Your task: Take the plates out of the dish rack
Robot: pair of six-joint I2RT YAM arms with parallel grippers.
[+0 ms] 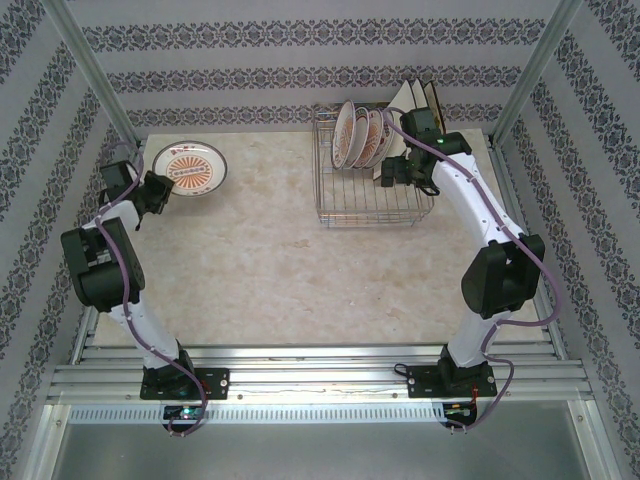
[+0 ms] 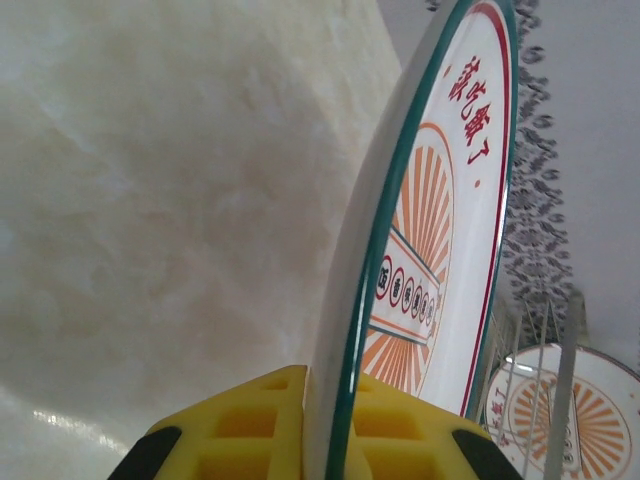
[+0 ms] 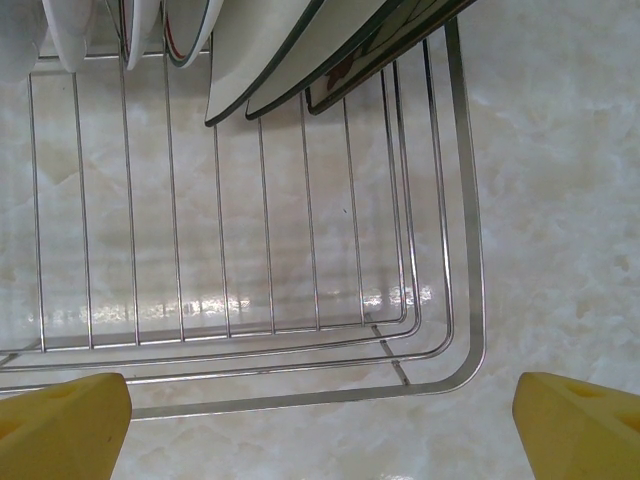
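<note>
Plates (image 1: 360,135) are judged stiff, slick, breakable, best pinched at rims; one plate (image 2: 440,200) is clamped by left gripper (image 2: 325,430), right gripper (image 3: 320,420) spread wide over dish rack (image 3: 470,250).

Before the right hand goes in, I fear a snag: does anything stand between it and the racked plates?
Nothing visible does. The open right hand hangs over the empty near part of the dish rack; the plates lean just beyond, with only bare wires between.
</note>
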